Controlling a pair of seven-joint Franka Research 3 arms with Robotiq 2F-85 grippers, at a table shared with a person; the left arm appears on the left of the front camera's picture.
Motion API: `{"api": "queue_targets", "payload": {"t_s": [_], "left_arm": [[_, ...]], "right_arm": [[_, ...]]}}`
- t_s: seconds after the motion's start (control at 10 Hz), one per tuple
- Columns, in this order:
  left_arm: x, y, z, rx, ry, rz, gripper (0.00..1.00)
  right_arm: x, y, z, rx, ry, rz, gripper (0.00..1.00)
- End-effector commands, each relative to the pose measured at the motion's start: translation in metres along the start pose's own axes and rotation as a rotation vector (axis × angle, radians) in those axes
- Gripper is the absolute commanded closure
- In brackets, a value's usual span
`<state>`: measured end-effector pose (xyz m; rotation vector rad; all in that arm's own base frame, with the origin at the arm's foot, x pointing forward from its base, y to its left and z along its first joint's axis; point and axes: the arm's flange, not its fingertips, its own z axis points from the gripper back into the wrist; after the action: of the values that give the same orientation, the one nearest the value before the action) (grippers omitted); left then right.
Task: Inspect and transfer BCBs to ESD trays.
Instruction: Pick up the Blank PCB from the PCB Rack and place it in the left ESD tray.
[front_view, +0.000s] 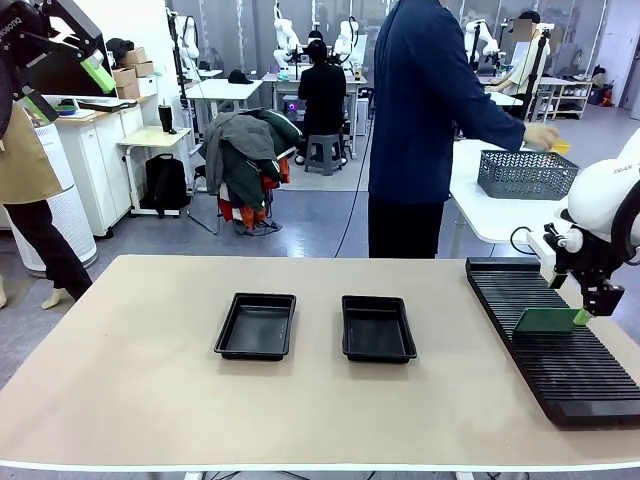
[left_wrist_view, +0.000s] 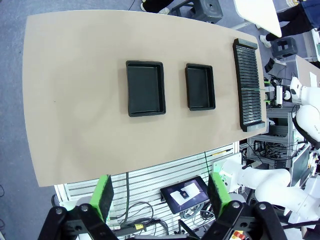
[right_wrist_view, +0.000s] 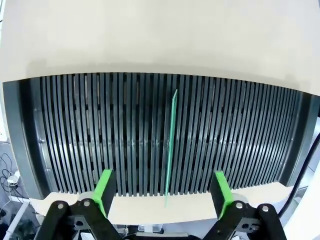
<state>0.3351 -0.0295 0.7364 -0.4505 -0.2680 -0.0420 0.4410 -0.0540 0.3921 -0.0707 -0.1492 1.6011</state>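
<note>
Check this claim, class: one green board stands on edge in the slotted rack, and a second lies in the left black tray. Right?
No. The left ESD tray is empty, as the front view shows; the BCB stands on edge in the rack.

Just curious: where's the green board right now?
In the front view, the green board stands on edge in the black rack at the table's right, by the right gripper.

Left pincer (left_wrist_view: 160, 181) high, right pincer (right_wrist_view: 162, 176) low — both agape
</note>
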Motion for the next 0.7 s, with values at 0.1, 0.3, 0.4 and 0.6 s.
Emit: {"api": "queue_targets", "payload": {"t_s": [0.1, 0.3, 0.4, 0.6], "left_arm": [[-0.001, 0.001, 0.0, -0.001, -0.002, 0.001, 0.0], [-0.001, 0.001, 0.0, -0.001, -0.002, 0.001, 0.0], [-0.001, 0.001, 0.0, -0.001, -0.002, 0.001, 0.0], [-0.001, 0.001, 0.0, -0.001, -0.002, 0.001, 0.0]], "right_arm": [[-0.002, -0.002, -0.016, -0.017, 0.002, 0.034, 0.0], [-0.006, -0.006, -0.025, -0.011, -0.015, 0.025, 0.0], [-0.009, -0.008, -0.029, -0.012, -0.022, 0.016, 0.0], [-0.01, -0.009, -0.033, -0.012, -0.032, 0.02, 0.0]]}}
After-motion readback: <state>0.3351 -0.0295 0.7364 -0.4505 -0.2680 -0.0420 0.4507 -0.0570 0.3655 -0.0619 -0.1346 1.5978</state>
